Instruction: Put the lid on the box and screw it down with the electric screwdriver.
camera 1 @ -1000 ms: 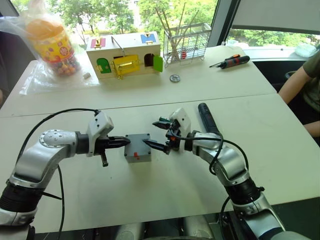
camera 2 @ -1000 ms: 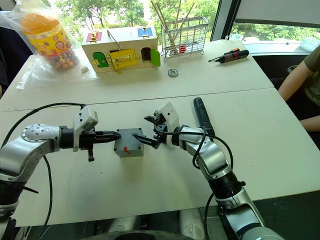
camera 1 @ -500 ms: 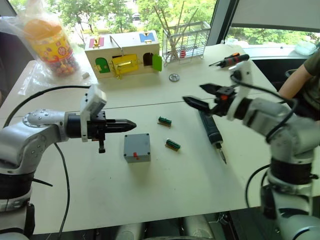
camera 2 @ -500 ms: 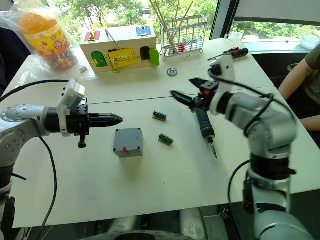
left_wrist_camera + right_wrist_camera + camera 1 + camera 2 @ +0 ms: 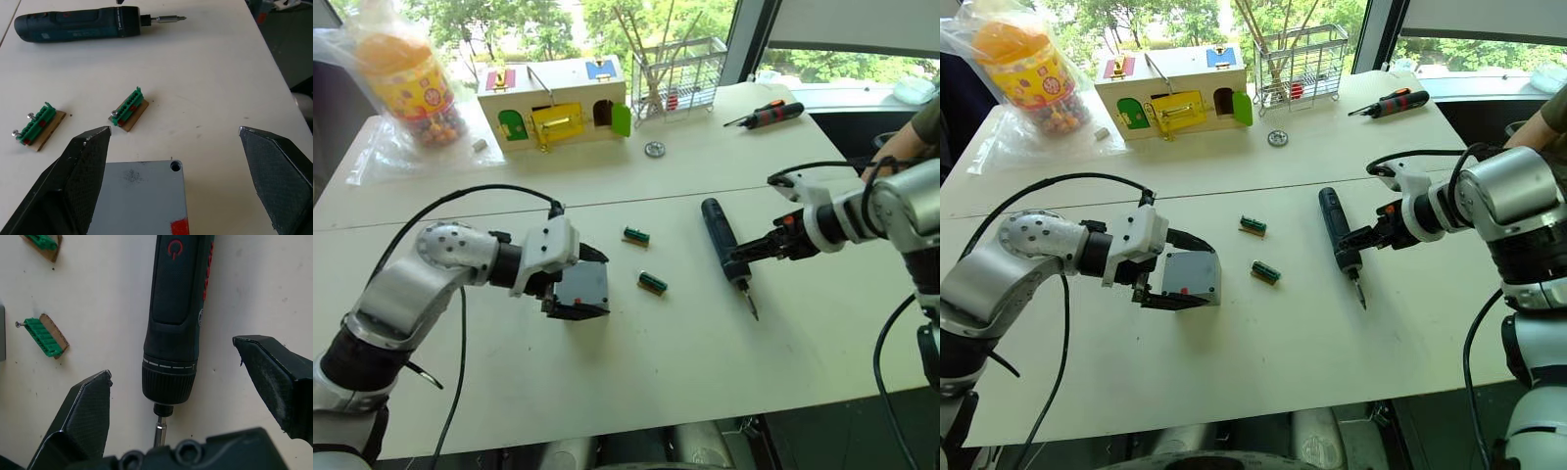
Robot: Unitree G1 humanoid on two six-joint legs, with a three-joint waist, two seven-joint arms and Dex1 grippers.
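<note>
Nearest the robot, on the left, the left gripper [image 5: 171,161] stands with its jaws spread wide to either side of the box [image 5: 1191,275], one finger close against the box's far side and nothing yet clamped. The box rests on the white table [image 5: 1263,372] with its grey top closed over and a corner screw hole showing (the lid [image 5: 139,193] appears to be seated already, though no seam can be made out). A red mark shows on the box's near side.

To the right, at about the same depth, the right gripper [image 5: 188,404] is released, its jaws straddling the bit end of the electric screwdriver [image 5: 723,243] without touching it. The tool lies flat, bit pointing toward the near edge. Between box and tool lie two small green terminal blocks [image 5: 652,283].

Farther back: a wooden box with coloured doors [image 5: 556,104], a wire basket [image 5: 677,80], a manual screwdriver [image 5: 766,117] at far right and a jar of sweets [image 5: 413,90] at far left.

Judged progress: lid placement seems complete; picking up the driver and driving the corner screws all remain.
</note>
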